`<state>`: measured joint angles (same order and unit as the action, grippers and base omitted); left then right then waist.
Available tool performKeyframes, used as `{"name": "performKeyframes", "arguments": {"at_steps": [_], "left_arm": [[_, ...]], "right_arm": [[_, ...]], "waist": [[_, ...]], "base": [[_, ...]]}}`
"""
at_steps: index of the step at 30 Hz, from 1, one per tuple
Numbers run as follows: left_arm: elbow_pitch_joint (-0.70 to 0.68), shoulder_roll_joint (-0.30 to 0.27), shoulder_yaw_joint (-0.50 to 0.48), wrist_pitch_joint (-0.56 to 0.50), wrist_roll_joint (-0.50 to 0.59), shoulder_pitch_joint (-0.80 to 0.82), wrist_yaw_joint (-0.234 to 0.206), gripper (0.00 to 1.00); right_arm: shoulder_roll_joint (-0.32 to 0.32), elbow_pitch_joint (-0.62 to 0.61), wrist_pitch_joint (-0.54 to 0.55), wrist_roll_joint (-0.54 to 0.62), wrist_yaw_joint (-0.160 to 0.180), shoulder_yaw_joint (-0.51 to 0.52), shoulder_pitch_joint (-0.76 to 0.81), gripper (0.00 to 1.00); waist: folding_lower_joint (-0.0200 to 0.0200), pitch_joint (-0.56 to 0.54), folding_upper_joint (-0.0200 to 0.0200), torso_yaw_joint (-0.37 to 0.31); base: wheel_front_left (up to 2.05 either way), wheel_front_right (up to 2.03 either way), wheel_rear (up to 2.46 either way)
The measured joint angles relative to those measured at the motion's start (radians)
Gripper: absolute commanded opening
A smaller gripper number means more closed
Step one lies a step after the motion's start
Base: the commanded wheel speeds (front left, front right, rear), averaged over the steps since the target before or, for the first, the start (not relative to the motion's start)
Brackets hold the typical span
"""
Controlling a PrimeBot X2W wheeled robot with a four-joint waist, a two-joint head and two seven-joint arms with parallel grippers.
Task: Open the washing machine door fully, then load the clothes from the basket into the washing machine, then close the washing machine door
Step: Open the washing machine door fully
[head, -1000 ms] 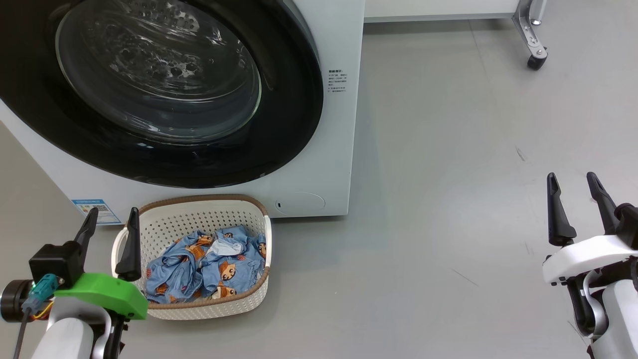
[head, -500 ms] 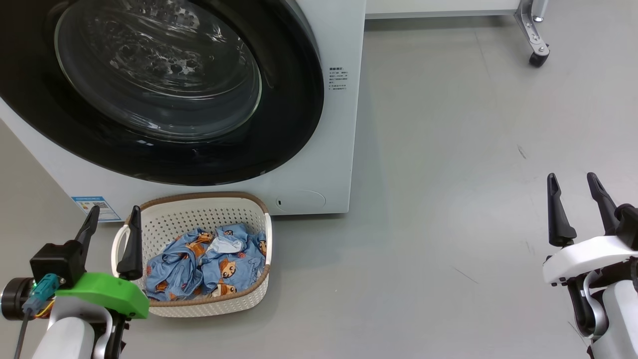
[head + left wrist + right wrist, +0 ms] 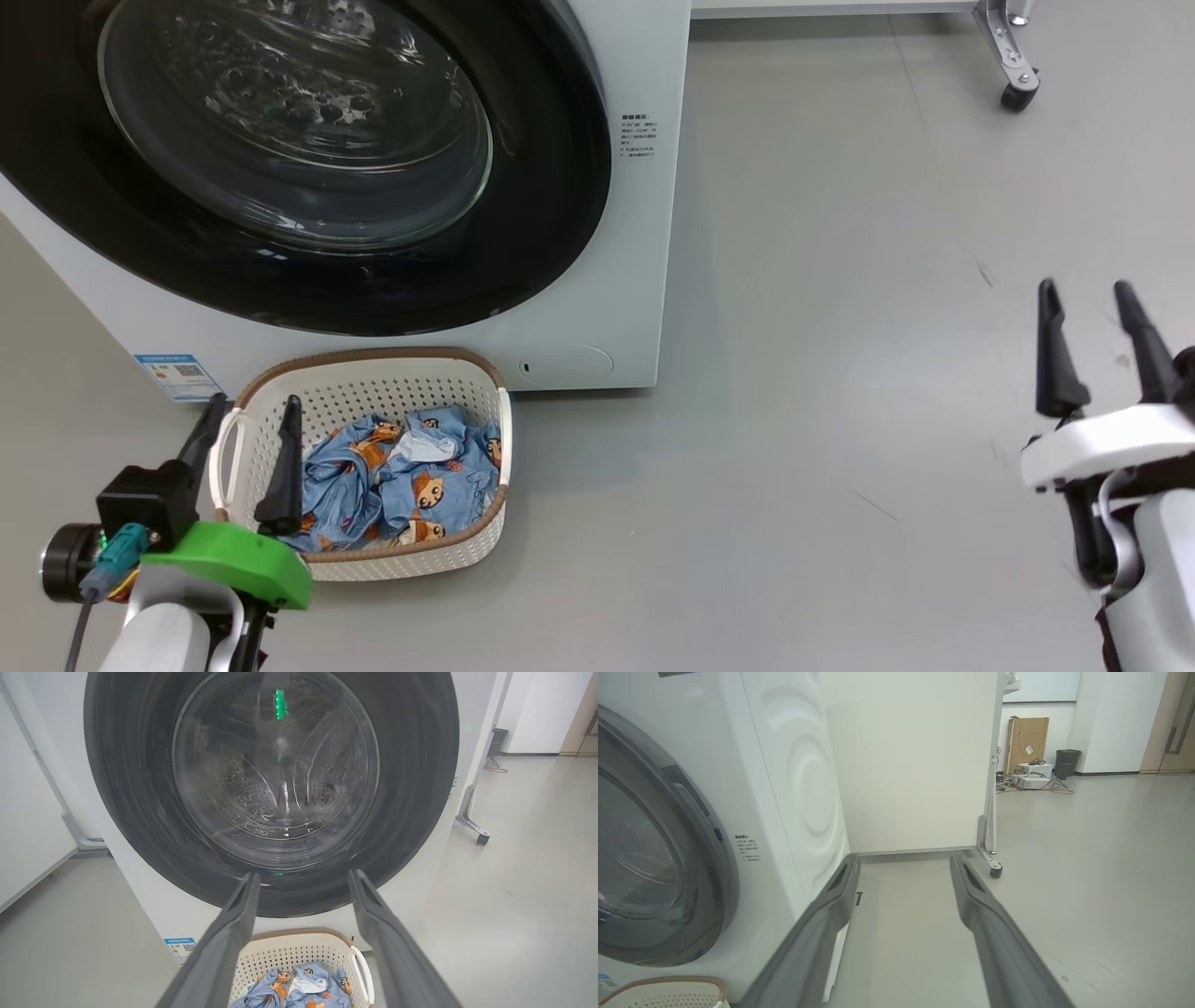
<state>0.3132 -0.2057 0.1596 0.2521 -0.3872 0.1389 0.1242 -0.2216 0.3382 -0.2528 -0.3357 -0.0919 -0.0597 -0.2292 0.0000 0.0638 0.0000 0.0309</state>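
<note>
The washing machine stands ahead with its door shut, a black rim around a clear glass bowl. On the floor in front sits the basket, and the blue printed clothes lie inside it. My left gripper is open over the basket's left handle, with nothing between its fingers. In the left wrist view the left gripper points at the door above the basket and the clothes. My right gripper is open and empty over bare floor, far right of the machine.
A metal leg with a caster stands at the back right, beside a white panel. Grey floor lies between the machine and my right arm. Boxes and a bin sit far off by the wall.
The head camera has shifted a little. My left gripper has edged right, over the basket's left side. My right gripper has moved slightly forward. Both stay open.
</note>
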Motion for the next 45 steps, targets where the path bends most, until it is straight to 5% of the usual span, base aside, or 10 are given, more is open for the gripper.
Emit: {"name": "performKeyframes", "arguments": {"at_steps": [16, 29, 30, 31, 32, 45], "left_arm": [[-0.036, 0.019, 0.009, 0.0, 0.01, 0.002, 0.0, 1.0], [-0.059, 0.023, 0.019, 0.0, 0.019, 0.047, 0.0, 1.0], [-0.059, 0.025, 0.019, 0.0, 0.019, 0.048, 0.0, 1.0], [-0.059, 0.027, 0.019, 0.0, 0.019, 0.049, 0.0, 1.0], [-0.059, 0.028, 0.02, 0.0, 0.019, 0.052, 0.0, 1.0], [-0.064, 0.061, 0.036, 0.0, 0.019, 0.096, 0.0, 1.0]], "right_arm": [[0.011, -0.069, 0.023, -0.122, -0.004, 0.064, -0.238, 1.0], [0.146, -0.058, 0.101, -0.409, 0.008, 0.198, -0.398, 1.0], [0.151, -0.052, 0.11, -0.426, 0.008, 0.202, -0.405, 0.93], [0.157, -0.046, 0.119, -0.447, 0.013, 0.211, -0.414, 0.53], [0.158, -0.04, 0.126, -0.468, 0.018, 0.219, -0.422, 0.0], [0.156, 0.031, 0.267, -0.651, 0.072, 0.25, -0.531, 0.0]], "waist": [[0.0, 0.074, 0.0, 0.041], [0.0, 0.16, 0.0, 0.095], [0.0, 0.167, 0.0, 0.1], [0.0, 0.174, 0.0, 0.103], [0.0, 0.18, 0.0, 0.107], [0.0, 0.25, 0.0, 0.147]], "base": [[0.0, 0.0, 0.0], [0.0, 0.0, 0.0], [0.0, 0.0, 0.0], [0.0, 0.0, 0.0], [0.0, 0.0, 0.0], [0.0, 0.0, 0.0]]}}
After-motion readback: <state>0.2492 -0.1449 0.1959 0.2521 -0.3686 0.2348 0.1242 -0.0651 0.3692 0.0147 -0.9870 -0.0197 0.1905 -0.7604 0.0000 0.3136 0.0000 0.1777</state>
